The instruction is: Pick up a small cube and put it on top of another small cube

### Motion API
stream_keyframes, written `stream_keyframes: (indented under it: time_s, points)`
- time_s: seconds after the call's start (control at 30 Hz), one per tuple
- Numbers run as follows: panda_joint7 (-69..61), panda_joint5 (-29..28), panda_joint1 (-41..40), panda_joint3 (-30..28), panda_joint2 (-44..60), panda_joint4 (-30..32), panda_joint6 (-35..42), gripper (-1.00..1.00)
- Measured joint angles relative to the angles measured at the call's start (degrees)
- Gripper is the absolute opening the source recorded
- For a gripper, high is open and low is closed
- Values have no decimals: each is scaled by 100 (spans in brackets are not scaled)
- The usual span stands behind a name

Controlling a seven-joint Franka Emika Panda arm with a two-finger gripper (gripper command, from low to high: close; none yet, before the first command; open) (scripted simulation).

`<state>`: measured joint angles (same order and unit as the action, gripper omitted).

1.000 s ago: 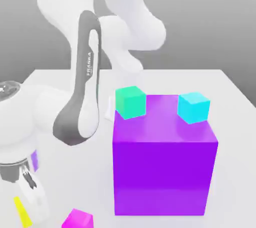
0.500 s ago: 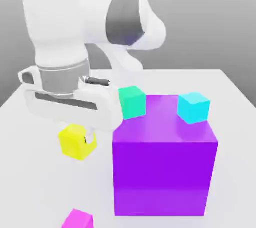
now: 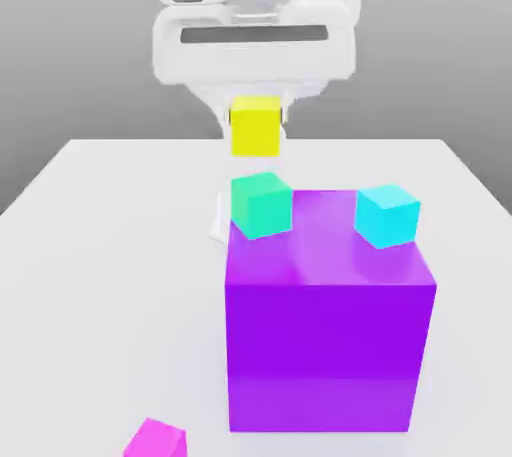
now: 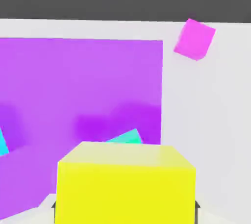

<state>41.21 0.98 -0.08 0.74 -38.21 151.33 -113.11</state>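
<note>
Your claw has lifted the yellow cube, clamped tight, from the desk to above the green cube; lowering comes next

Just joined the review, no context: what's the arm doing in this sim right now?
The gripper is shut on the small yellow cube and holds it in the air, above the big purple cube. A small green cube and a small cyan cube sit apart on the purple cube's top. A small magenta cube lies on the white table near the front edge. The yellow cube is not yet set down on anything.
</note>
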Motion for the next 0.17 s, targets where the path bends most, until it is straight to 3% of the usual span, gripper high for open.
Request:
stream_keyframes:
  time_s: [0.07, 0.1, 0.17]
  points:
    - [-21, 7, -1, 19, 98, 336, -435, -100]
    - [-28, 12, -5, 27, 137, 450, -588, 100]
    - [-28, 13, -5, 27, 137, 450, -588, 100]
